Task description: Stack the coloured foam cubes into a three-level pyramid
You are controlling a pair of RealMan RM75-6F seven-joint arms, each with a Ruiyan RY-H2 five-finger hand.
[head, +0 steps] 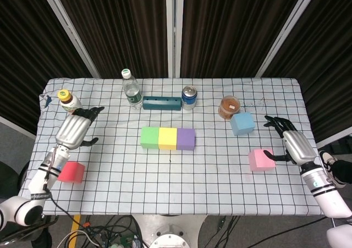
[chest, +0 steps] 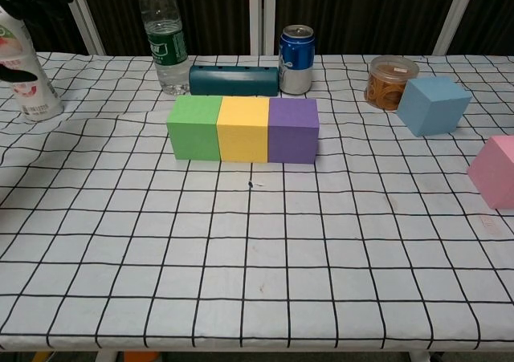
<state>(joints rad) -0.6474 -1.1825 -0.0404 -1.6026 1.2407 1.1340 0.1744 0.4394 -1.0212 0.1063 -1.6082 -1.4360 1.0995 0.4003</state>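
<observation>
Green, yellow and purple cubes form a touching row at mid-table; the chest view shows them as green, yellow and purple. A blue cube and a pink cube lie apart at the right. A red cube sits near the left front edge. My left hand hovers open just behind the red cube. My right hand is open beside the pink cube, thumb at the cube's right edge.
Along the back stand a water bottle, a teal block, a blue can and a brown jar. A yellow-capped bottle stands by my left hand. The table's left edge is close to the red cube.
</observation>
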